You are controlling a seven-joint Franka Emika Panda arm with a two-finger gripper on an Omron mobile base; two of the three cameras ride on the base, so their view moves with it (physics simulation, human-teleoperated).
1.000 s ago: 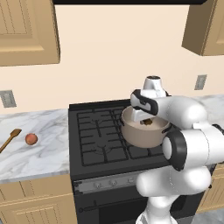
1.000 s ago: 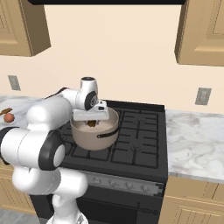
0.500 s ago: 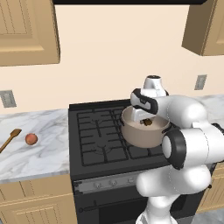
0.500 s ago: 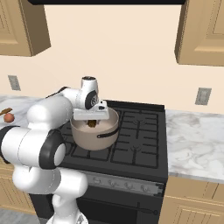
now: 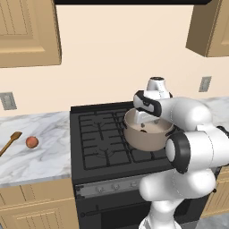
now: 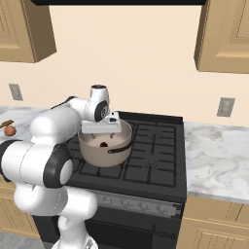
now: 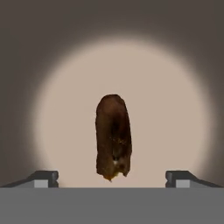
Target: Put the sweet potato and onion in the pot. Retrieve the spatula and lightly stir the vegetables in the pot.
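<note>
Fingertips of the gripper point(image 7: 112, 178) stand wide apart, released, with one sweet potato point(image 7: 113, 136) lying free between them inside the pot point(image 5: 145, 135) on the stove point(image 5: 102, 140). Farther left on the marble counter point(image 5: 40, 152) lie one onion point(image 5: 31, 142) and one spatula point(image 5: 10, 142).

You've got one pot point(image 5: 147, 134) on the stove point(image 5: 100, 143), and that's the single stove in the kitchen. One sweet potato point(image 7: 113, 135), dark brown, sits in that pot. One onion point(image 5: 31, 142) lies on the left counter point(image 5: 44, 152), and one spatula point(image 5: 10, 143) lies just beside it. Your left base camera shows two wall outlets point(image 5: 7, 101), one on each side of the stove. Upper cabinets point(image 5: 27, 31): two, left and right. Counter stretches: two, one flanking each side. You're working with one gripper point(image 7: 112, 177), two finger tips point(image 7: 43, 177) showing.
</note>
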